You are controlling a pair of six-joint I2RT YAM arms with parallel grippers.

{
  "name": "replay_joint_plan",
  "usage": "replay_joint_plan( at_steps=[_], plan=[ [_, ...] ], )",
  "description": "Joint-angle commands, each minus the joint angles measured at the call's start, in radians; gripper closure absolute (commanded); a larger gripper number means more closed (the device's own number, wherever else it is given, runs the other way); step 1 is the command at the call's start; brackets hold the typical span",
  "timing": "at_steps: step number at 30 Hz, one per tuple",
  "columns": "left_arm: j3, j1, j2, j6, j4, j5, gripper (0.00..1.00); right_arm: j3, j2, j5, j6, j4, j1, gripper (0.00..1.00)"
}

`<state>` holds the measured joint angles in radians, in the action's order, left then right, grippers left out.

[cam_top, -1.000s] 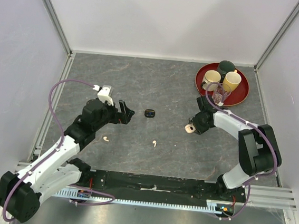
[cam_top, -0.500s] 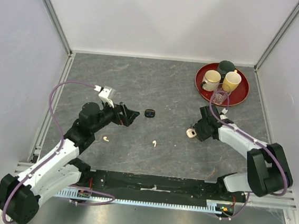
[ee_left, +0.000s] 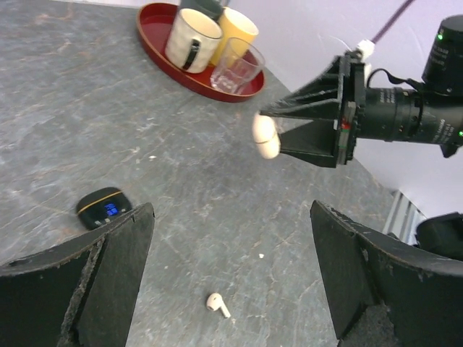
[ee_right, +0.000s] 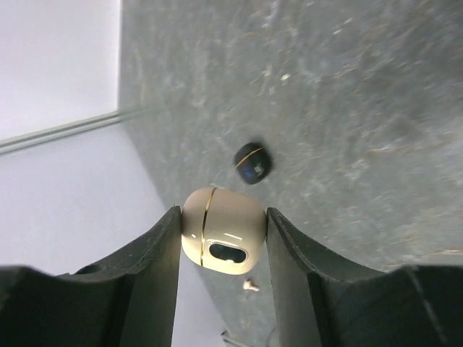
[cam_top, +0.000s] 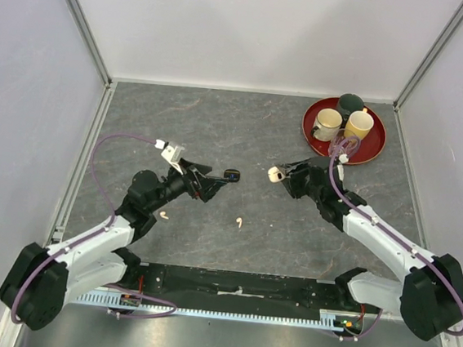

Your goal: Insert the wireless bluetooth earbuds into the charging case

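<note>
My right gripper (cam_top: 278,175) is shut on a cream-white charging case (ee_right: 223,230) with a gold seam, its lid closed, held above the table's middle; the same case (ee_left: 265,136) shows in the left wrist view. A small black case (cam_top: 231,174) with a blue display lies on the table between the two grippers. Two white earbuds lie loose, one (cam_top: 239,222) near the centre front and one (cam_top: 164,214) to the left. My left gripper (cam_top: 212,183) stands open just left of the black case (ee_left: 105,207), with an earbud (ee_left: 217,303) on the table below its jaws.
A red tray (cam_top: 311,138) at the back right carries a white mug (cam_top: 328,120), a yellow mug (cam_top: 359,123), a dark cup (cam_top: 351,102) and a clear glass (ee_left: 237,65). Grey walls and a metal frame bound the table.
The right arm has lifted the cream case off the table and swung it left toward the centre. The left gripper has stretched right, close to the black case.
</note>
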<state>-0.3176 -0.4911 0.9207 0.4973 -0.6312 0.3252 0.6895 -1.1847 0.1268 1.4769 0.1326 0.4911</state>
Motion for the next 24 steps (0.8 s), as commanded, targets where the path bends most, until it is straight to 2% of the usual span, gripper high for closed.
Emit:
replay_joint_plan(
  at_steps=[1,10,19,24],
  plan=[
    [-0.017,-0.058,0.066,0.026,-0.222,0.003,0.06,0.007,0.039,-0.019,0.083,-0.167,0.047,1.0],
    [-0.043,-0.152,0.202,0.033,-0.367,-0.098,0.07,0.021,0.062,0.013,0.166,-0.284,0.139,1.0],
    [-0.086,-0.181,0.322,0.075,-0.501,-0.141,0.11,0.018,0.057,0.034,0.207,-0.335,0.207,1.0],
    [-0.084,-0.187,0.368,0.098,-0.544,-0.149,0.15,0.007,0.031,-0.009,0.237,-0.389,0.213,1.0]
  ],
)
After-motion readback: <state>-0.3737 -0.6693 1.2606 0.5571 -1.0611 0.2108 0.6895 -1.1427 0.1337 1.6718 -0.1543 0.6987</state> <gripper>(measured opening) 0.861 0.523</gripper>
